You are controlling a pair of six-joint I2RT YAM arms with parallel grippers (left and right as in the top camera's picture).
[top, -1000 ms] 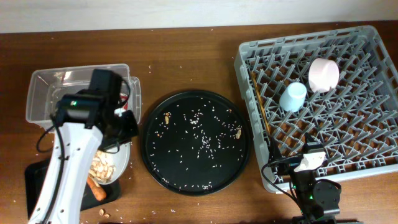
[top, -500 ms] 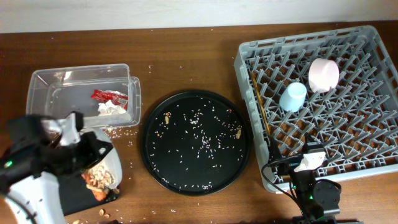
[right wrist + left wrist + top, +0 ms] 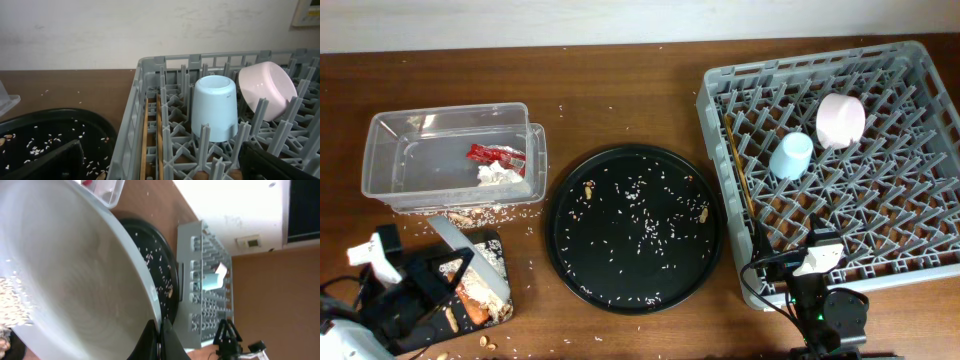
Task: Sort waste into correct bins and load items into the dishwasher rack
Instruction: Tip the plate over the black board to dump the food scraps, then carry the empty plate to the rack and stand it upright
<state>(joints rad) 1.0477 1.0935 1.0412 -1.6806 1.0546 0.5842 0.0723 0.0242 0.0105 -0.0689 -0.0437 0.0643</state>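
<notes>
My left gripper [image 3: 466,264] is shut on the rim of the round grey-white plate [image 3: 470,258], tilted steeply on edge over the flat black tray [image 3: 498,250] at the front left. Peanuts and an orange carrot piece [image 3: 472,297] lie on that tray. In the left wrist view the plate [image 3: 75,270] fills the left half of the frame, with rice grains [image 3: 12,302] clinging at its lower edge. The clear box [image 3: 410,150] holds the red wrapper [image 3: 495,153] and the white tissue [image 3: 500,175]. My right gripper [image 3: 165,167] is open and empty at the grey rack's [image 3: 920,200] front left corner.
The round black tray [image 3: 570,260] with scattered rice [image 3: 645,225] and a few peanuts lies at the centre. The rack holds the pink bowl [image 3: 840,118], the blue cup [image 3: 790,155] and the chopsticks [image 3: 738,175]; they also show in the right wrist view, cup [image 3: 215,112].
My left arm has swung from beside the clear box down to the front left, tipping the plate up on edge. Peanuts have slid onto the black tray. The right arm has not moved.
</notes>
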